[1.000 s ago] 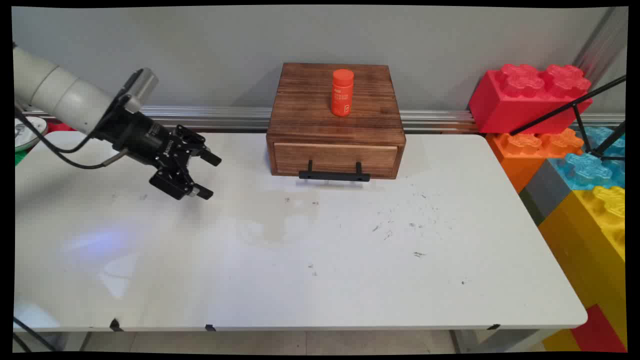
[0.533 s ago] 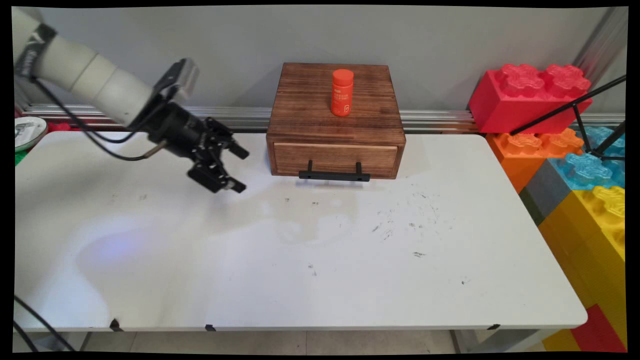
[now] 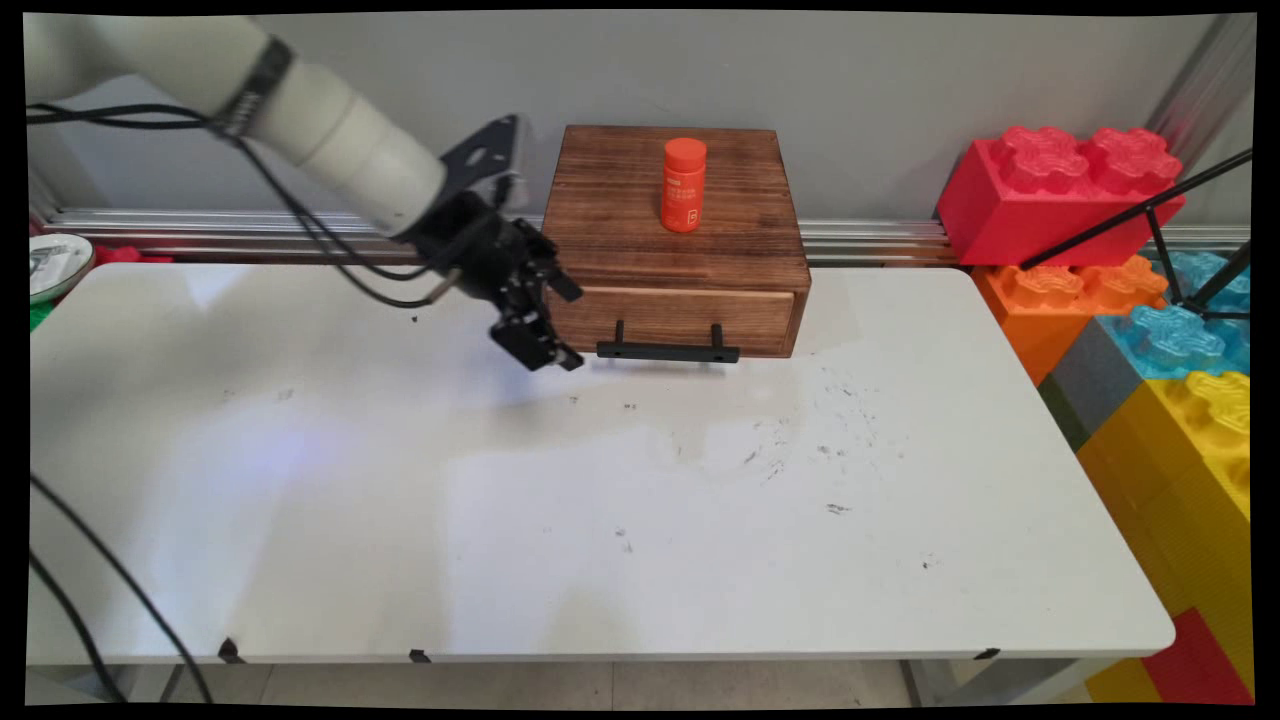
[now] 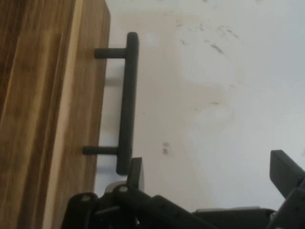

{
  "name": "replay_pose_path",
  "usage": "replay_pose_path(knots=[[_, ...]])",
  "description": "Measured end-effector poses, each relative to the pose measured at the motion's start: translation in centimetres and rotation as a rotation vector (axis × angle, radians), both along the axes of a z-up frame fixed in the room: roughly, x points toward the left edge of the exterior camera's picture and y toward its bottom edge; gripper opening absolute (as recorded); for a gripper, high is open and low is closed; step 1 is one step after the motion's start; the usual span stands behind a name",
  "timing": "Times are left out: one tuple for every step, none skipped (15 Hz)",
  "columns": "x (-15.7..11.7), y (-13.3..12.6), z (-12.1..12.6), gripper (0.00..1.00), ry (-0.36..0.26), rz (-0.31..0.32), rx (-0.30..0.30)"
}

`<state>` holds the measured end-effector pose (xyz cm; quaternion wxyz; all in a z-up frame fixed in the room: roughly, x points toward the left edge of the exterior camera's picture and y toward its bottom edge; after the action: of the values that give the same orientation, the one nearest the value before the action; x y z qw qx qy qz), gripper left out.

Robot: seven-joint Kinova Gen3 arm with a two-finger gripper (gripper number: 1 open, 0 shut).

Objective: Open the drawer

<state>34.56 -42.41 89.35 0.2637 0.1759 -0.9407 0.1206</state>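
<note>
Main view first: I find the end effector (image 3: 568,325) hovering low over the white table (image 3: 620,520), just beside the left end of the black handle (image 3: 668,350) on the wooden drawer box (image 3: 672,250). Its two fingers stand well apart with nothing between them. I see no contact with the handle or the box from this angle.

Hand view confirms the spread: one fingertip (image 4: 136,172) sits close to the near end of the handle bar (image 4: 127,102), the other finger (image 4: 286,174) is far off over bare table surface (image 4: 228,95). The end effector (image 4: 209,172) grips nothing. I cannot tell whether the nearer fingertip touches the bar. The handle stands off the drawer front (image 4: 81,105) on two short posts; the drawer appears closed.

An orange bottle (image 3: 684,186) stands upright on top of the box, toward its rear. Large toy blocks (image 3: 1060,195) in red, orange, blue and yellow are stacked beyond the table's right end.
</note>
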Motion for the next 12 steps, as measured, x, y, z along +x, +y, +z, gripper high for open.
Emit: replay_pose_path(knots=[[-0.8,-0.7,-0.3,1.00,-0.020,-0.010,-0.006],[-1.6,-1.5,-0.7,1.00,-0.042,-0.019,-0.011],[-2.3,-2.4,-1.2,1.00,-0.062,-0.029,-0.016],[-2.8,-2.9,-1.6,1.00,-0.075,-0.034,-0.018],[-3.2,-3.5,-2.0,1.00,-0.087,-0.039,-0.020],[-3.7,-4.1,-2.6,1.00,-0.100,-0.043,-0.021],[-4.2,-4.8,-3.1,1.00,-0.114,-0.045,-0.020],[-4.6,-5.5,-3.7,1.00,-0.125,-0.045,-0.019],[-4.9,-6.0,-4.2,1.00,-0.133,-0.044,-0.018],[-5.3,-6.5,-4.8,1.00,-0.141,-0.043,-0.016],[-5.6,-7.0,-5.4,1.00,-0.145,-0.041,-0.013],[-5.9,-7.3,-5.9,1.00,-0.149,-0.039,-0.011]])
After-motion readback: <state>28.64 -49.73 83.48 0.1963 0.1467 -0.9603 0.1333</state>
